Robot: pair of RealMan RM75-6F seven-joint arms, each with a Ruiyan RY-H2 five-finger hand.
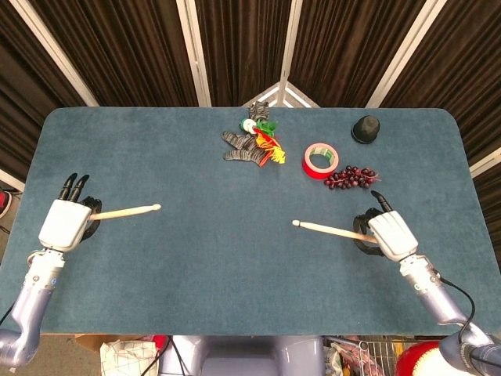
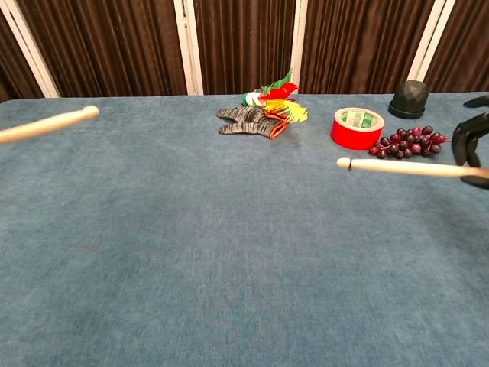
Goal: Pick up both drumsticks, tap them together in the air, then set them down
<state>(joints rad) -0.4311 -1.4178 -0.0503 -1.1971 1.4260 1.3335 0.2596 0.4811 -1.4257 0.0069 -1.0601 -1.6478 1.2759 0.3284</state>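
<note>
Both sticks in grasp, wide apart, tips pointing inward. Left hand [image 1: 61, 224] clamps left drumstick [image 1: 129, 211]; right hand [image 1: 388, 234] clamps right drumstick [image 1: 329, 229]. Judged: pickup done, set-down left; both sticks low over tabletop [image 1: 235, 258], contact cannot be told. Beyond right hand: grapes [image 1: 351, 176], red tape roll [image 1: 319, 159], black cap [image 1: 365, 128]; toy pile [image 1: 252, 141] farther inward. Nothing under either stick.
</note>
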